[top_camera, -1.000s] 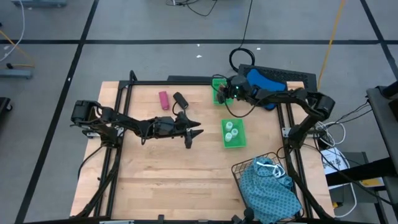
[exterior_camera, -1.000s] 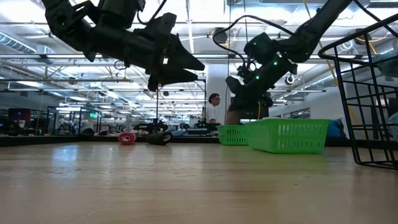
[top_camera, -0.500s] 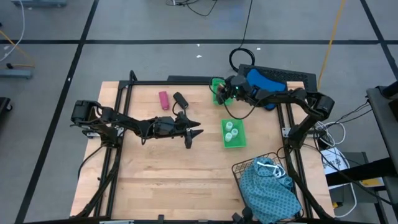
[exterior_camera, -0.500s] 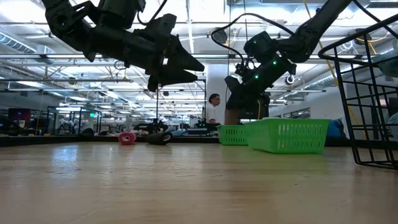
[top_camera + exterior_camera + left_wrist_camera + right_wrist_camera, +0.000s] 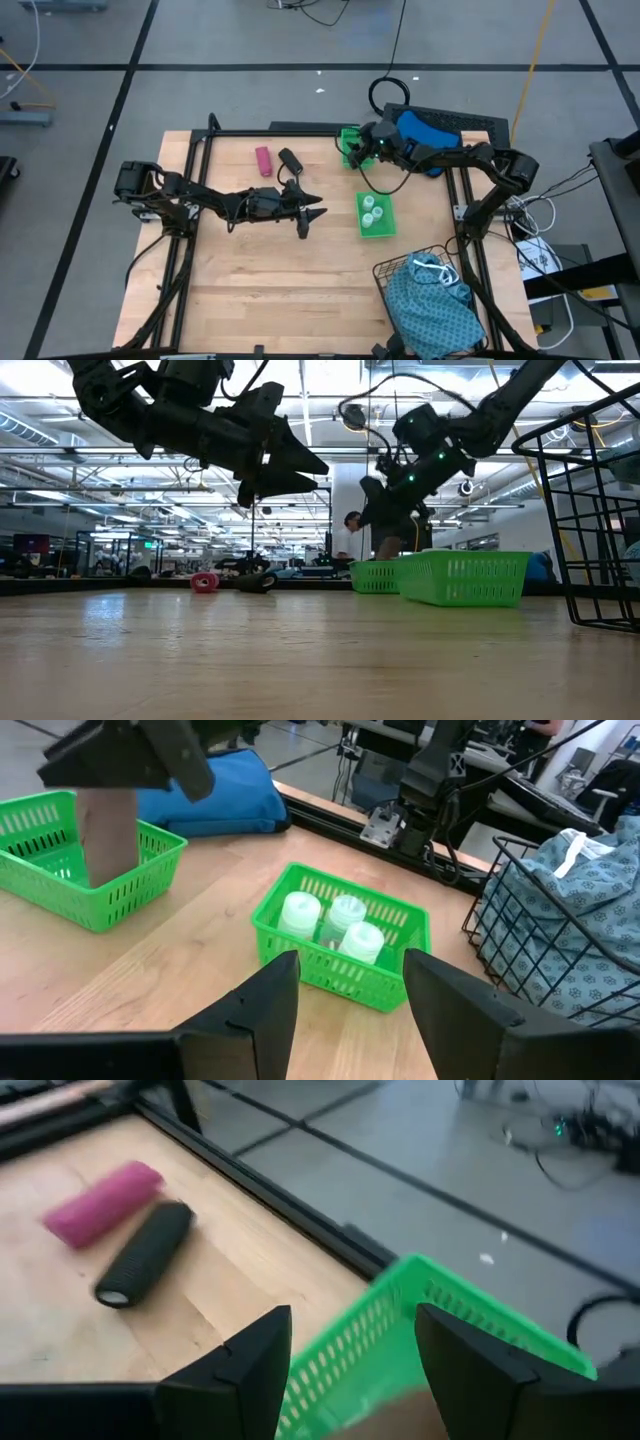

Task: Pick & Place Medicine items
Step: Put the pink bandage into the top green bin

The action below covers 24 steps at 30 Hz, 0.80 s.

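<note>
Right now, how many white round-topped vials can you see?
3, clustered in the small green plastic tray: white round-topped vials at and. Others may be hidden in the far green tray.

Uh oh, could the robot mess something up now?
Maybe. The brownish cylinder stands upright in the far green tray, right under the open right gripper; a bump could tip it. The pink cylinder and black cylinder lie side by side, so grabbing one might roll the other. The left gripper hangs open near the vial tray.
</note>
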{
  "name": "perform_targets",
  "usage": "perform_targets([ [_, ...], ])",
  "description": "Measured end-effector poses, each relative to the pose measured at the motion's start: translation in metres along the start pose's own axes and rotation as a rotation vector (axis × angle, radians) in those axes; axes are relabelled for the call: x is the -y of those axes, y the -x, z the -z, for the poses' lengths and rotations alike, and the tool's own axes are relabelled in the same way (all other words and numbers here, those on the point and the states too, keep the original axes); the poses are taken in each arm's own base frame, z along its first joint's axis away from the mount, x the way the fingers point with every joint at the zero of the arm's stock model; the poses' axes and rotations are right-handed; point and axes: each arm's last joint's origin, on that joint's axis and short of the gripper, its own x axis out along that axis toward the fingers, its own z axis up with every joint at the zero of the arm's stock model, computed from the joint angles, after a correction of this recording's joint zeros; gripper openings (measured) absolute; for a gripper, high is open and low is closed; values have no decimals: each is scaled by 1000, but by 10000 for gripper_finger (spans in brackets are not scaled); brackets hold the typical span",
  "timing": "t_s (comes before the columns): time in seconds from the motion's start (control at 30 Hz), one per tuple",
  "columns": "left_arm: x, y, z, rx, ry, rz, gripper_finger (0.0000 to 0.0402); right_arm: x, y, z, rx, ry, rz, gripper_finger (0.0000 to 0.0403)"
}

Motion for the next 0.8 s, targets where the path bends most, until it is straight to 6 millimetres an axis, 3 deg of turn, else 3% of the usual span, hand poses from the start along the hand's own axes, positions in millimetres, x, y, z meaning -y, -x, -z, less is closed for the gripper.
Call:
perform_targets([
  [0.33, 0, 0, 0, 0, 0, 0, 189, -21, 35, -26, 126, 67, -77, 200],
  [0.53, 0, 0, 1, -6, -2, -2, 189, -44, 61, -34, 162, 91, -163, 200],
  [0.8, -7, 12, 0, -155, -119, -72, 189, -77, 111, -39, 230, 137, -322, 197],
])
